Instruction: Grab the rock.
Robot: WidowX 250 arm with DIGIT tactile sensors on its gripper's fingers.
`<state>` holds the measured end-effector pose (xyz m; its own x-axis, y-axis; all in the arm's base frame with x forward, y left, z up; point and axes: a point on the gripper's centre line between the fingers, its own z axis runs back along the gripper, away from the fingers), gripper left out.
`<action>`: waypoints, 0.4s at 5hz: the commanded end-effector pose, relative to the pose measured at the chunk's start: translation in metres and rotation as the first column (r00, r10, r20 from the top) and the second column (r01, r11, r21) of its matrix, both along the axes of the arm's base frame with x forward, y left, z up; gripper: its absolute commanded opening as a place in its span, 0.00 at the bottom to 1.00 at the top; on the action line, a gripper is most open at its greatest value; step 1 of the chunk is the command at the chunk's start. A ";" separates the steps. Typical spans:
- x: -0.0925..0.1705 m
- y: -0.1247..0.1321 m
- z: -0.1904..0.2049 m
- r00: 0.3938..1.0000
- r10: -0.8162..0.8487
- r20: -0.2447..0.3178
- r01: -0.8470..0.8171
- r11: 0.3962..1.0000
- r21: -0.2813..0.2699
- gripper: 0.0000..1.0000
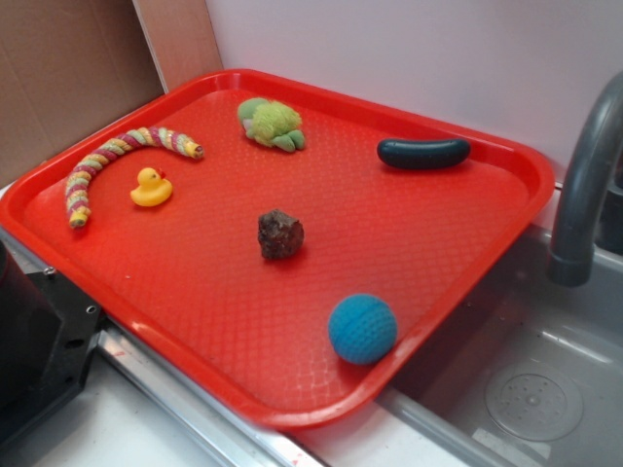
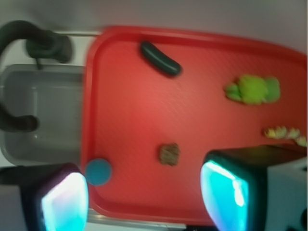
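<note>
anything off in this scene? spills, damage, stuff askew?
Nothing spilled or damaged. One oddity: the red tray overhangs the sink at its near right corner, and the blue knitted ball sits close to that rim. The rock lies free mid-tray, and the gripper is open above it.

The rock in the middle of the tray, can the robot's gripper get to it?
Probably yes. The rock sits alone on the red tray, apart from the blue ball and duck. The gripper is open above it.

Small, rough, angular dark brown rock, reddish-grey mottling, alone mid-tray, untouched
</note>
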<state>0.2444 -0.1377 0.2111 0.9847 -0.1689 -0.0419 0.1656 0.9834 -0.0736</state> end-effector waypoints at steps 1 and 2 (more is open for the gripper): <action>-0.028 0.032 -0.060 0.992 -0.042 0.117 0.029 0.993 0.114 1.00; -0.032 0.058 -0.105 0.996 -0.053 0.077 0.039 0.984 0.173 1.00</action>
<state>0.2117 -0.0833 0.1007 0.9759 -0.2156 -0.0343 0.2182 0.9688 0.1175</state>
